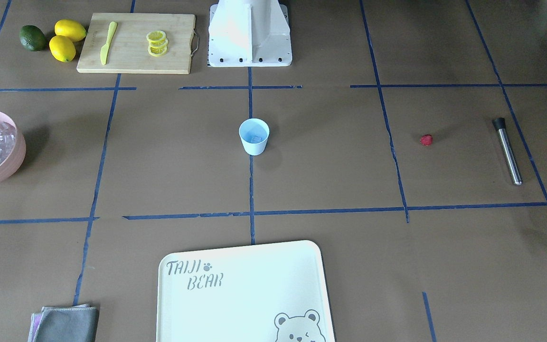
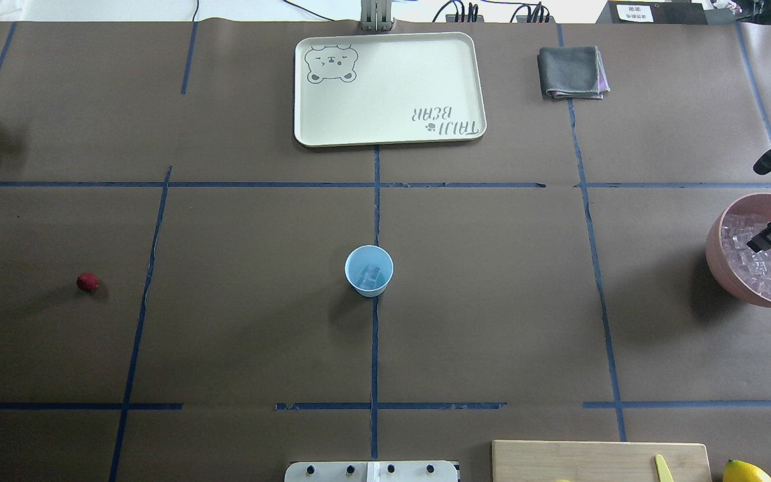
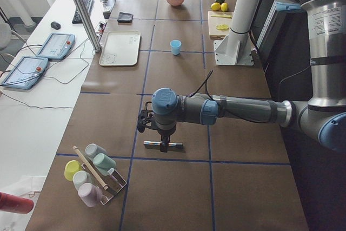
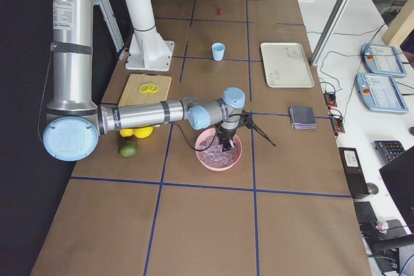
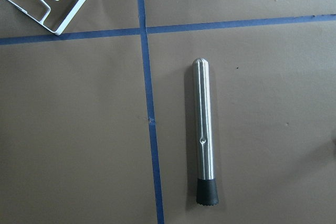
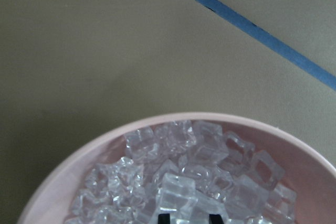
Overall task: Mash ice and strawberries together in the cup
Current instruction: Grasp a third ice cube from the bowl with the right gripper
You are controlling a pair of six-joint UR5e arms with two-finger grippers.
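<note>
Right pincer [image 6: 189, 217] among ice [image 6: 142, 142] in bowl [image 2: 715, 261]; left pincer [image 3: 165, 145] over muddler [image 5: 203, 129]; left empty, cannot tell right's grip.

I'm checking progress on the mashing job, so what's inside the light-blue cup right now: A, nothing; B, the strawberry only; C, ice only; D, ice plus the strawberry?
C: the cup holds only clear ice, and the strawberry lies on the table, well away from it.

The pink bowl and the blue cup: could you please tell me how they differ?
The pink bowl is wide and heaped with ice; the blue cup is small, with only a cube or so inside. The bowl sits far to the robot's right, the cup centrally. Both stand upright and hold ice.
</note>
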